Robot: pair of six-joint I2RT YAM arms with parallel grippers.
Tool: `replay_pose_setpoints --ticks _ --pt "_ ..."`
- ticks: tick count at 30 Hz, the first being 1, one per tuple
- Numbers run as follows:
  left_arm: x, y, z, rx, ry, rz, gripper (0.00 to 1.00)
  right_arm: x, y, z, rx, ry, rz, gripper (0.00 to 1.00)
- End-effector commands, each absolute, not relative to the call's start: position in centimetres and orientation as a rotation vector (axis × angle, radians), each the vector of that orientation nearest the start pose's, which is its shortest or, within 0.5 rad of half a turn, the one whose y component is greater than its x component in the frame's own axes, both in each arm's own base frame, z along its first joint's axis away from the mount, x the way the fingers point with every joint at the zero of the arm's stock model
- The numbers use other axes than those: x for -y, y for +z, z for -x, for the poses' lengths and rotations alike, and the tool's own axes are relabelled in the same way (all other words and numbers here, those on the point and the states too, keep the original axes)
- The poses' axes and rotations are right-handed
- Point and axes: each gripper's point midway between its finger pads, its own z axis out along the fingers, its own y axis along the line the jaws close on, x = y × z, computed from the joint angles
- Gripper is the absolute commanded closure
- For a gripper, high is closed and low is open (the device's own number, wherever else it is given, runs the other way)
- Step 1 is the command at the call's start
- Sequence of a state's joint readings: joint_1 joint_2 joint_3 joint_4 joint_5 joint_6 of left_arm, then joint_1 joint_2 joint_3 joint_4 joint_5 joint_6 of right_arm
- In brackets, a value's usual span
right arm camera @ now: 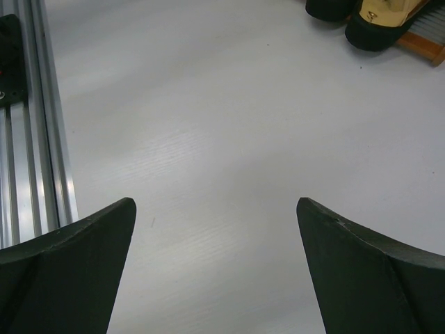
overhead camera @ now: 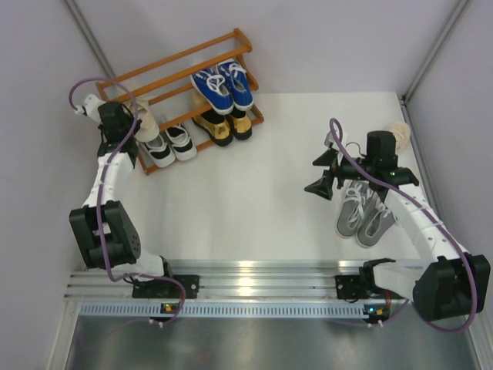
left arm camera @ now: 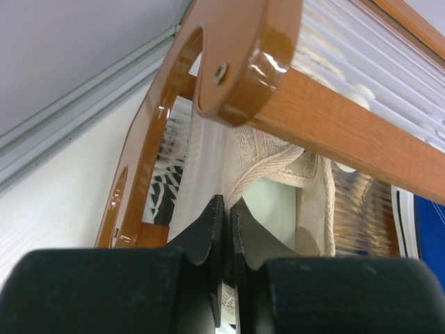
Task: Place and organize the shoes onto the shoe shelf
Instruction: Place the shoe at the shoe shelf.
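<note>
left wrist: left gripper (left arm camera: 227, 203) clamps beige shoe (left arm camera: 278, 163); right gripper (right arm camera: 215, 203) jaws wide apart

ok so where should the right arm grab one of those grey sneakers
Probably the rim by the heel of the grey sneaker nearer the right gripper, from above: it sits sole down, laces up, tight beside its mate, so one of the fingers goes inside, one on its free outer side.

No lettering, brand or number can be read. The shoes (overhead camera: 222, 86) on the shoe shelf (overhead camera: 185, 55) are too small to tell.
</note>
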State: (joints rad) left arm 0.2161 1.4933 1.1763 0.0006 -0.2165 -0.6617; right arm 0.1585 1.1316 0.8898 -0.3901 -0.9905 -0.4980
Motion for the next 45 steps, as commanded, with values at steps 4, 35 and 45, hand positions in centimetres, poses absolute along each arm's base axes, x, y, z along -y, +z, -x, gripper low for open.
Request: replay_pose_setpoints --ticks 4,35,45 --pt "-13.4 31.0 -48.6 -1.422 -0.112 0.884 1.00 -17.7 22.4 -26.2 -1.586 0.837 1.141 0.01" --pt "-12.0 32.7 -47.2 -1.476 -0.219 0.830 1.00 -16.9 22.9 -26.4 -1.579 0.813 1.118 0.01" --pt "-12.5 31.3 -46.8 -1.522 -0.198 0.849 1.00 -16.8 22.8 -26.5 -1.580 0.804 1.120 0.01"
